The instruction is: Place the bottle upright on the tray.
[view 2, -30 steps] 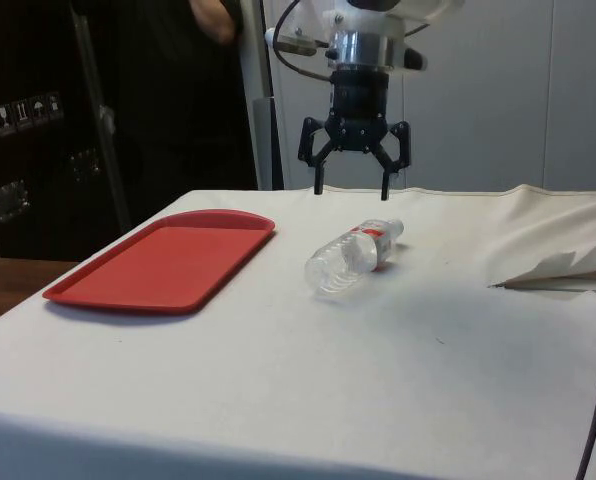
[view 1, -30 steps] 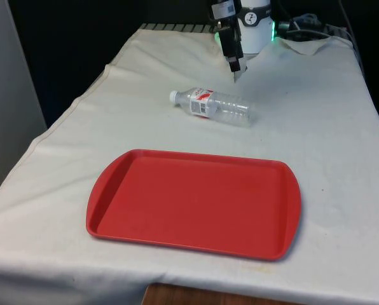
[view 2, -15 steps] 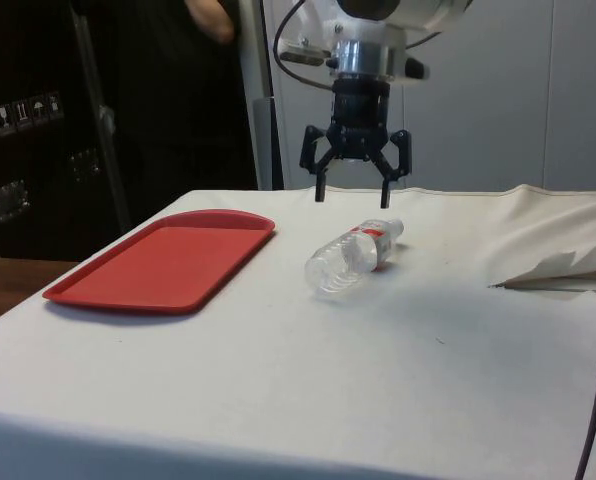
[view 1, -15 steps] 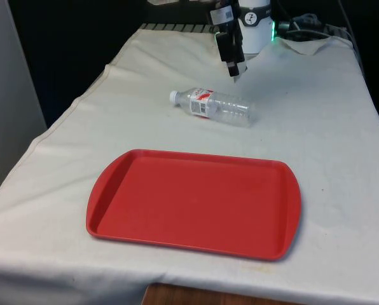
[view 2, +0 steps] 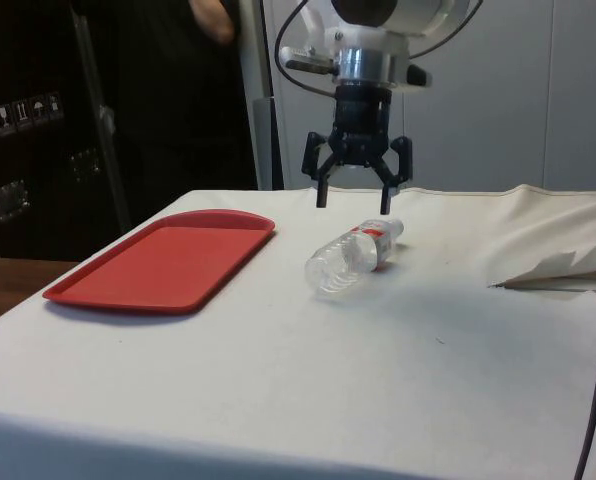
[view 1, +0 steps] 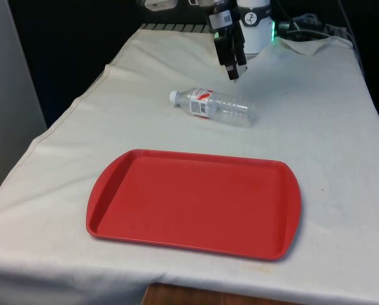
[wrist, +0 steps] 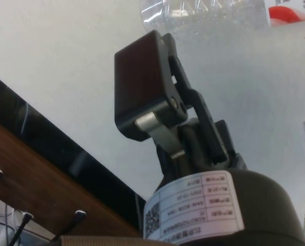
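Gripper (view 2: pixel 355 200) has lowered slightly, fingers spread, above the bottle (view 1: pixel 212 105) lying beyond the tray (view 1: pixel 113 219). Looks empty, light, crushable, slick plastic; grip mid-body by the label.

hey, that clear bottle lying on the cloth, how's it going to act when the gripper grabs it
The bottle lies on its side on the cloth, so a nudge would probably roll it. It looks clear and empty, so likely light. The ribbed thin plastic may flex or slip under a hard squeeze from the open gripper.
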